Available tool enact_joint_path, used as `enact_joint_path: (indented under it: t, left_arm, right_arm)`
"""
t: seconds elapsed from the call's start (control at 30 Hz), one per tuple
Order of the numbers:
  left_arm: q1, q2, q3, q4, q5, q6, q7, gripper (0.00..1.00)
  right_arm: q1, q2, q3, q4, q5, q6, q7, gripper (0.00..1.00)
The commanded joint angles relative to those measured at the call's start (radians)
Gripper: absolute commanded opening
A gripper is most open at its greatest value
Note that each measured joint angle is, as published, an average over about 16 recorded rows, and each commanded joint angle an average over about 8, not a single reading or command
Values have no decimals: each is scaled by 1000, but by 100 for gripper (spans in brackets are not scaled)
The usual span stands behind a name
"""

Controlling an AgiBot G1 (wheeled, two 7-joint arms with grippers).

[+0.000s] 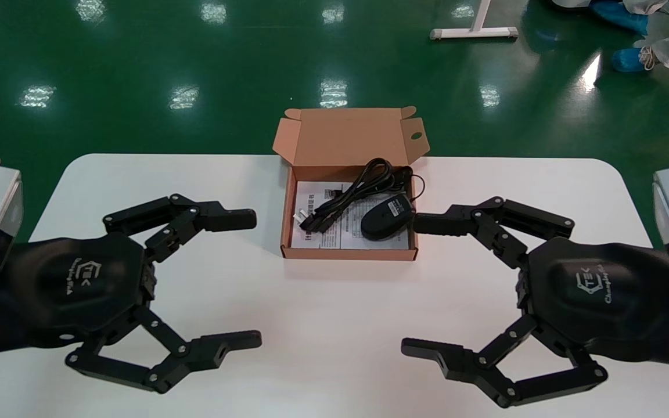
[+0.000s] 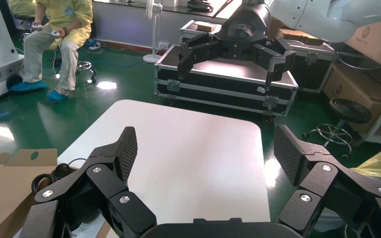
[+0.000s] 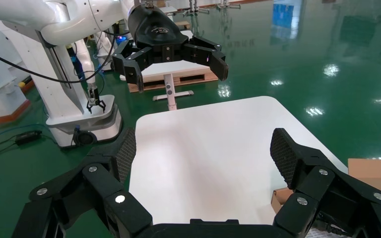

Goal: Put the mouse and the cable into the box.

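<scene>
Mouse and cable in box; both grippers open, empty.
Head view: mouse [image 1: 387, 217] and cable [image 1: 353, 194] inside box [image 1: 348, 253] on table [image 1: 323, 337]; left gripper [image 1: 256, 278] near box's left; right gripper [image 1: 410, 284] fingertip just beside box's right wall; wrist views: box edge beside each gripper's finger.

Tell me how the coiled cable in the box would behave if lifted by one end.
Likely floppy: the cable lies in loose loops, so it would probably sag and uncoil. It looks thin, so probably light. It lies next to the mouse, so lifting may nudge that. Left pincer, right pincer: open beside the box.
</scene>
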Motion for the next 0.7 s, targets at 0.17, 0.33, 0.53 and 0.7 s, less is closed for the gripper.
enact_joint_path:
  t: [0.17,0.33,0.53,0.7]
  left_arm:
    - [0,0,0,0,0,0,0,100]
    - [0,0,0,0,0,0,0,100]
    - [0,0,0,0,0,0,0,100]
    - [0,0,0,0,0,0,0,100]
  right_arm:
    - [0,0,0,0,0,0,0,100]
    - [0,0,0,0,0,0,0,100]
    - [0,0,0,0,0,0,0,100]
    - [0,0,0,0,0,0,0,100]
